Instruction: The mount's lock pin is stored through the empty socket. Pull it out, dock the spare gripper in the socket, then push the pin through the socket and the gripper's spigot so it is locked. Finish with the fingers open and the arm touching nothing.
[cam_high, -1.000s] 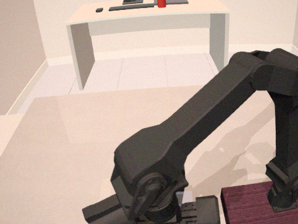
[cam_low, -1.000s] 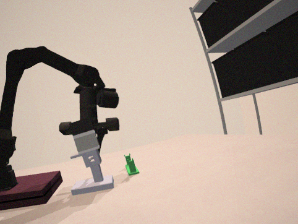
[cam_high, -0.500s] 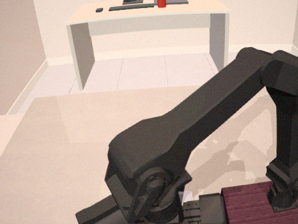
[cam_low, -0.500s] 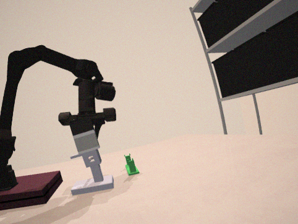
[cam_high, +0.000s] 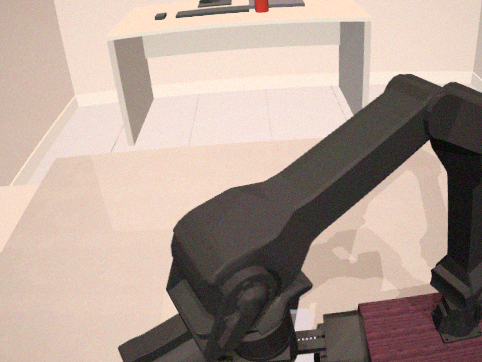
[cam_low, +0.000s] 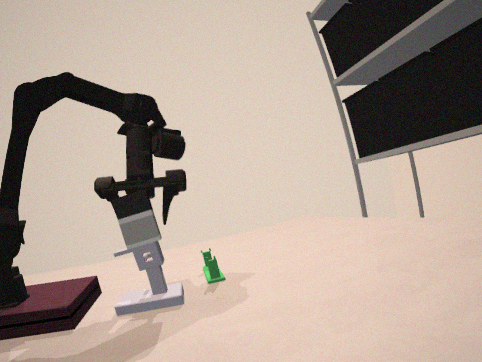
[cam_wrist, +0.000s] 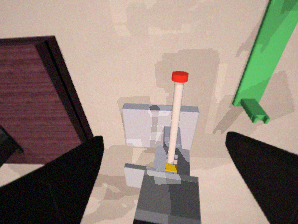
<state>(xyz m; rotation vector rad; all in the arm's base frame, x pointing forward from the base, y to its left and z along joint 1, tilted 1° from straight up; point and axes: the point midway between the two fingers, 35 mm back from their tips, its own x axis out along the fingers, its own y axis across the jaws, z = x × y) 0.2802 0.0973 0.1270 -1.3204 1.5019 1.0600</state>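
Note:
The lilac-grey mount (cam_low: 172, 295) (cam_wrist: 135, 125) stands on the table, its socket (cam_low: 156, 254) on a short post. The spare gripper (cam_low: 140, 231) (cam_wrist: 167, 197), a grey block with a black upper part, sits on top of the socket, tilted in the exterior view. The lock pin (cam_wrist: 175, 117) has a white shaft and red head; its yellow part is at the socket and most of the shaft sticks out. Its depth cannot be told. My gripper (cam_wrist: 164, 139) is wide open, above the mount, its fingers on either side of the pin and spare gripper, with visible gaps in the wrist view.
A green stand (cam_low: 214, 275) (cam_wrist: 265, 55) is beyond the mount, to the right. The dark red plinth (cam_high: 400, 325) (cam_low: 55, 297) (cam_wrist: 35, 100) under my arm's base lies left of the mount in the wrist view. A desk and shelves are in the background.

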